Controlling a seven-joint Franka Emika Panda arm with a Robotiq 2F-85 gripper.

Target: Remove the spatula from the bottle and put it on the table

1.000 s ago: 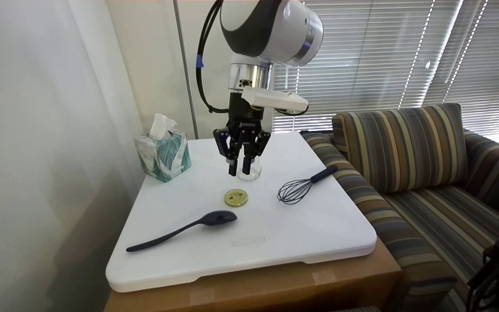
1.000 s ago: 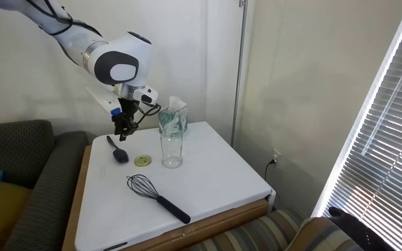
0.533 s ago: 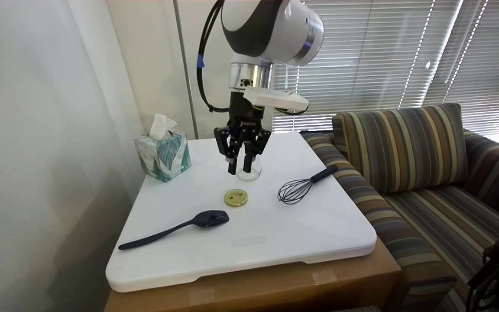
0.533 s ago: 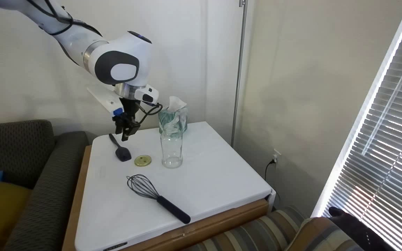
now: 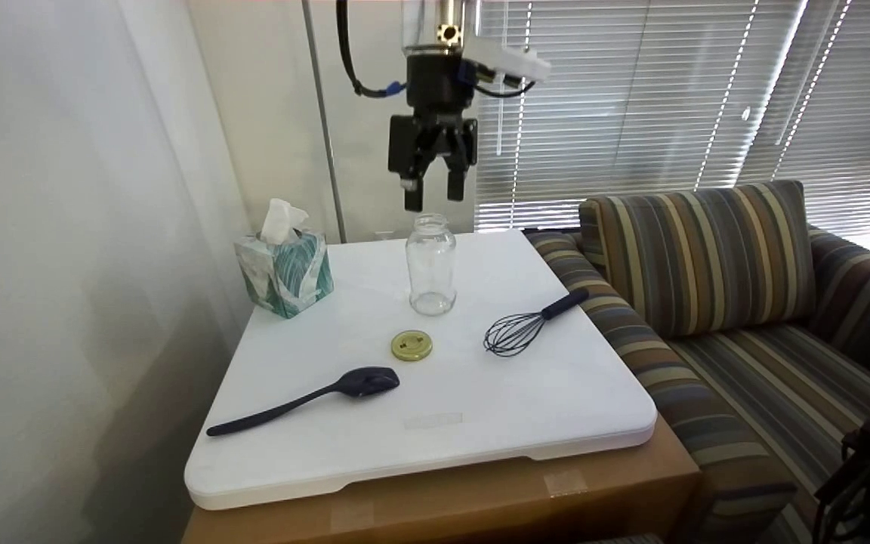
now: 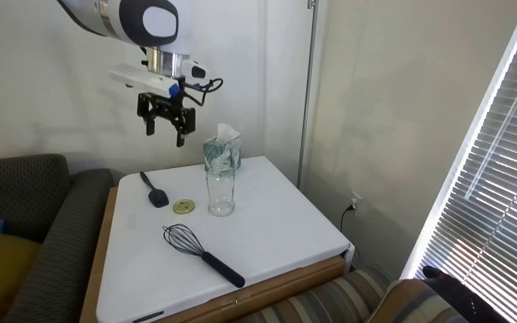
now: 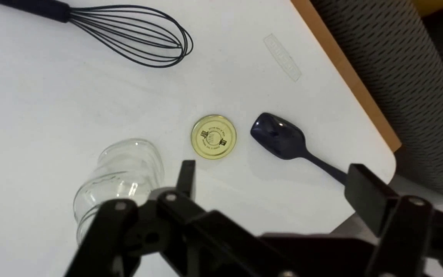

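Note:
The black spatula lies flat on the white table, near a corner, in both exterior views. Upright on the same tabletop stands the clear glass bottle, with nothing inside it. My gripper hangs in the air well above the table, jaws wide apart and holding nothing. In the wrist view the bottle is partly covered by a finger's linkage. There the far part of the handle of the spatula is hidden behind the finger on the right.
A gold lid lies between spatula and bottle. The black whisk rests near a table edge. A teal-and-white tissue box stands by the wall. A striped sofa borders the table.
The spatula shifted slightly and turned on the tabletop, then stayed still. My gripper has since risen well above the table, and its jaws have spread wider.

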